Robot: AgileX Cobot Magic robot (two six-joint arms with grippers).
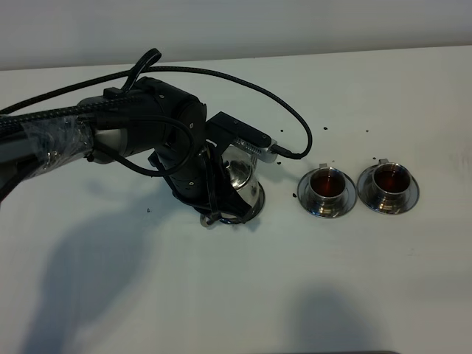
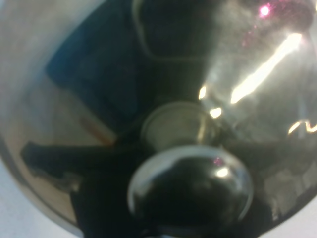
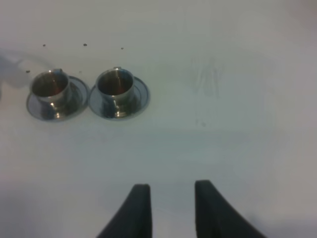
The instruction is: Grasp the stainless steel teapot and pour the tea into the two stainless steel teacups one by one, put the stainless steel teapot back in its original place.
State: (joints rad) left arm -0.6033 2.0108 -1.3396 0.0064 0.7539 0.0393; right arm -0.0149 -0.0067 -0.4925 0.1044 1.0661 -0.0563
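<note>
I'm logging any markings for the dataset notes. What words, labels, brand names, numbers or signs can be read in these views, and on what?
None can be read.
Teapot: bare shiny steel, only reflections; the left wrist view is blurred.
Two teacups and their saucers: no markings visible.
Left arm housing and the table: no legible label.

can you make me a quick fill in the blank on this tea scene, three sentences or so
1. Both stainless steel teacups, the nearer one and the farther one, hold dark ____.
2. Each cup stands on its own round steel ____.
3. The ____ arm's gripper is down at the stainless steel teapot.
4. The right gripper hangs over bare table with its jaws ____.

Missing words: tea; saucer; left; open
</note>
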